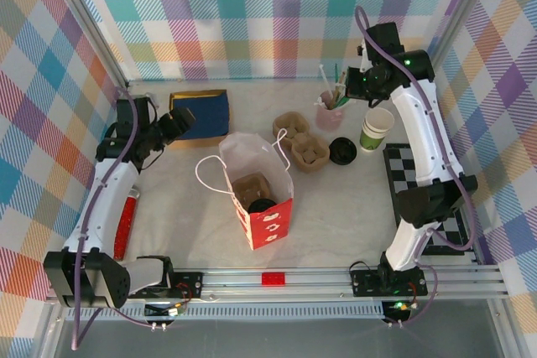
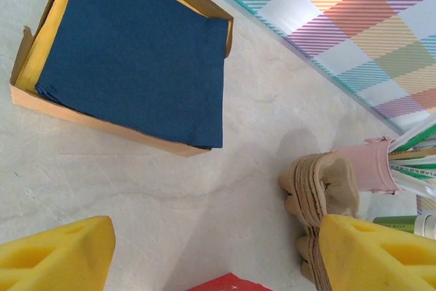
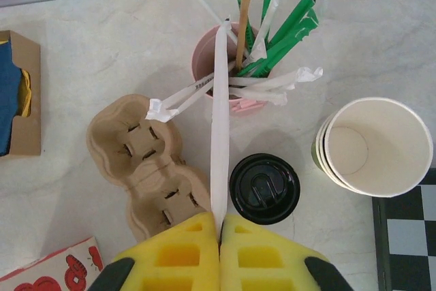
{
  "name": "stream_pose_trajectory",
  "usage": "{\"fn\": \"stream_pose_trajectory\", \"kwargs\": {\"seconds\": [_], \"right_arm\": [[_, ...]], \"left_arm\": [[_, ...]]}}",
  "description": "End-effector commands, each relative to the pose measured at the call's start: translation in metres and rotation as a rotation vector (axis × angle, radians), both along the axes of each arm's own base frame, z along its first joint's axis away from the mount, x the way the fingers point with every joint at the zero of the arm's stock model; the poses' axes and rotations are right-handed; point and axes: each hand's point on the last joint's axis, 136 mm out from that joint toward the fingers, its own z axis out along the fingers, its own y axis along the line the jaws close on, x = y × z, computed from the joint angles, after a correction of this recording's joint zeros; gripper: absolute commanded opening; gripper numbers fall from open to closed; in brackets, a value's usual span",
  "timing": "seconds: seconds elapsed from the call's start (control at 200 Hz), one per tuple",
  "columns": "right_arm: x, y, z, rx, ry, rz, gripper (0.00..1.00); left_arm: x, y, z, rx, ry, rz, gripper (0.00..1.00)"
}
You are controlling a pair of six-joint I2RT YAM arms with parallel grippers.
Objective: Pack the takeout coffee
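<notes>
The takeout coffee (image 1: 262, 204) stands inside the red bag (image 1: 270, 222), lid up. Behind-right of the bag, the right gripper (image 3: 219, 226) pinches a wrapped straw (image 3: 219, 120) that runs straight out from its tips. The left gripper (image 1: 179, 121), open and empty, is nearer to the bag.

2 white arms (image 1: 105, 199) with black joints and lilac cables (image 1: 369, 39) — yellow foam fingers (image 3: 184, 257), green lights (image 1: 409, 62) glowing.

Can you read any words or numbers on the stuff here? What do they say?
Nothing reads clearly.
red bag: white marks on its front, too blurred to read.
straw wrapper in the pink cup: tiny dark print, too small.
black lid: raised marks, unreadable.
</notes>
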Motion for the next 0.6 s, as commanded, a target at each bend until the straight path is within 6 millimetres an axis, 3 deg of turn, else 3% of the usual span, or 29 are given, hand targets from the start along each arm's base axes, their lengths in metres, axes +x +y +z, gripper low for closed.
{"fn": "stream_pose_trajectory", "kwargs": {"seconds": [0.0,0.14,0.285,0.595], "right_arm": [[-0.012,0.005,0.004,0.007,0.017,0.037,0.06],[-0.026,0.012,0.026,0.035,-0.03,0.078,0.06],[-0.053,0.025,0.053,0.094,-0.07,0.156,0.06],[-0.14,0.052,0.111,0.282,-0.153,0.38,0.06]], "left_arm": [[-0.009,0.006,0.019,0.026,-0.036,0.005,0.78],[-0.013,0.006,0.025,0.029,-0.047,0.001,0.78],[-0.016,0.004,0.018,0.025,-0.026,-0.008,0.78],[-0.028,0.008,0.006,0.054,-0.001,-0.006,0.77]]}}
